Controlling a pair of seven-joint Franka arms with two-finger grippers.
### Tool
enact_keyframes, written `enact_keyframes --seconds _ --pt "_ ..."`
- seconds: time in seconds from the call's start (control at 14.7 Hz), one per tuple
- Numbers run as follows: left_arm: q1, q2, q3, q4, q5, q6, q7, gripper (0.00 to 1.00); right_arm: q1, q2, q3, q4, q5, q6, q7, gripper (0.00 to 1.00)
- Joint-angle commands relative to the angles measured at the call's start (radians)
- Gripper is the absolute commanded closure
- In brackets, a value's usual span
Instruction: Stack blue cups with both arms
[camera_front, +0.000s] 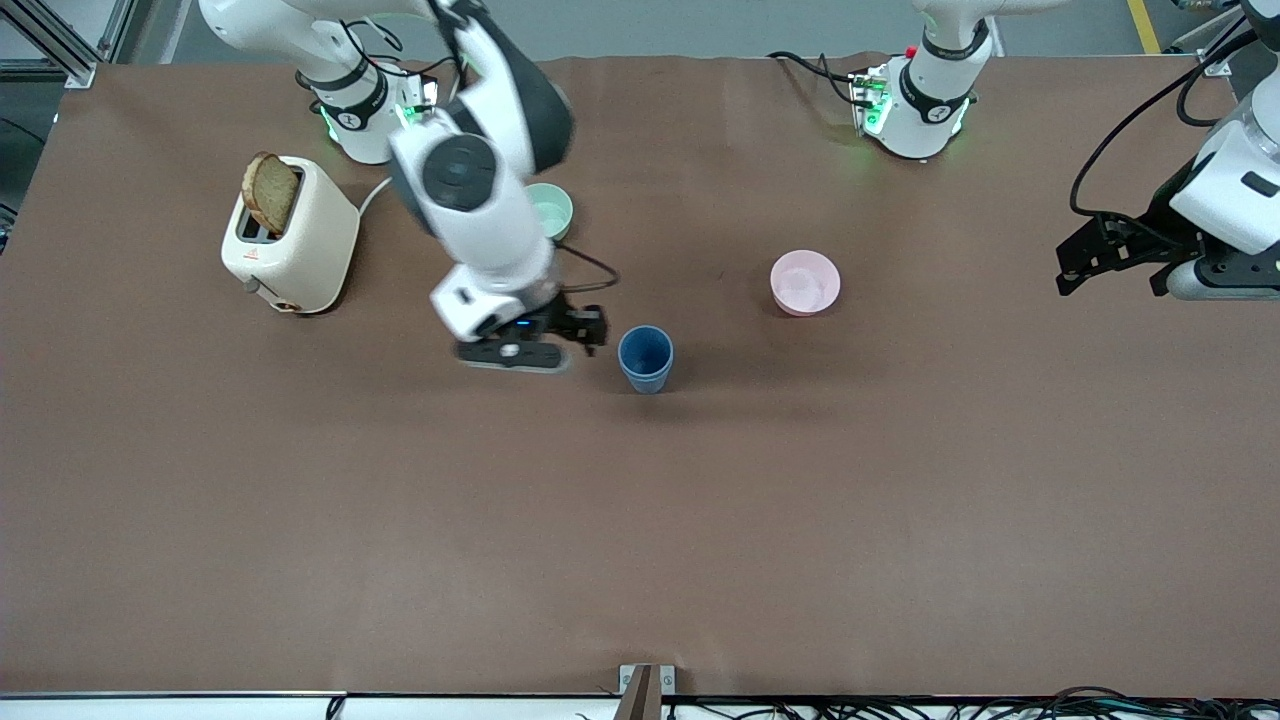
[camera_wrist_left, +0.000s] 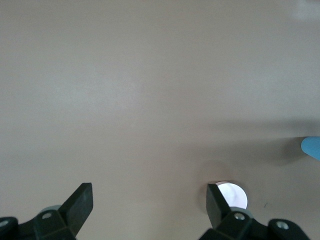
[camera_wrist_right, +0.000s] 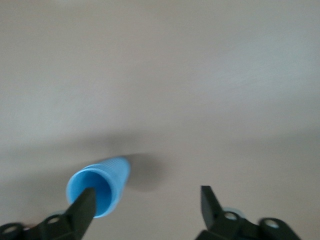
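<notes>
One blue cup (camera_front: 645, 358) stands upright near the table's middle. No second blue cup shows apart from it. My right gripper (camera_front: 585, 335) is open and empty, high above the table beside the cup on the side toward the right arm's end of the table. In the right wrist view the cup (camera_wrist_right: 100, 185) sits by one fingertip (camera_wrist_right: 82, 207) of the open right gripper (camera_wrist_right: 147, 200). My left gripper (camera_front: 1115, 272) is open and empty, waiting over the left arm's end of the table. In the left wrist view the left gripper (camera_wrist_left: 150, 197) is over bare table, and a sliver of the cup (camera_wrist_left: 311, 147) shows at the edge.
A cream toaster (camera_front: 290, 235) with a slice of toast stands toward the right arm's end. A pale green bowl (camera_front: 552, 210) is partly hidden by the right arm. A pink bowl (camera_front: 805, 282) lies between the cup and the left gripper, and it also shows in the left wrist view (camera_wrist_left: 235, 195).
</notes>
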Motion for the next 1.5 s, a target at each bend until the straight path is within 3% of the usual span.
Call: enact_keyframes --seconds 0.0,0.34,0.55,0.82,1.02,1.23,1.43 --pt "0.005 -0.003 0.006 0.002 -0.014 0.000 0.019 0.00 -0.129 -0.129 0.015 -0.049 -0.065 -0.077 -0.056 0.00" --pt "0.002 0.005 0.006 0.005 -0.011 0.006 0.016 0.00 -0.378 -0.311 0.015 -0.170 -0.085 -0.132 -0.262 0.00" --pt "-0.001 0.008 0.006 0.005 -0.011 0.007 0.015 0.00 -0.511 -0.368 0.015 -0.166 -0.114 -0.258 -0.409 0.00" --pt "-0.003 0.006 0.003 0.005 -0.012 0.007 -0.005 0.00 -0.614 -0.371 0.016 0.001 -0.126 -0.436 -0.593 0.00" --pt "-0.003 0.006 0.002 0.005 -0.012 0.006 -0.005 0.00 -0.628 -0.365 0.016 0.133 -0.125 -0.524 -0.643 0.00" --pt "-0.004 0.008 0.000 0.005 -0.008 0.006 -0.002 0.00 -0.647 -0.355 0.018 0.185 -0.117 -0.594 -0.647 0.00" --pt "-0.006 0.008 -0.001 0.020 -0.004 0.003 0.013 0.00 -0.644 -0.356 0.023 0.164 -0.111 -0.599 -0.650 0.00"
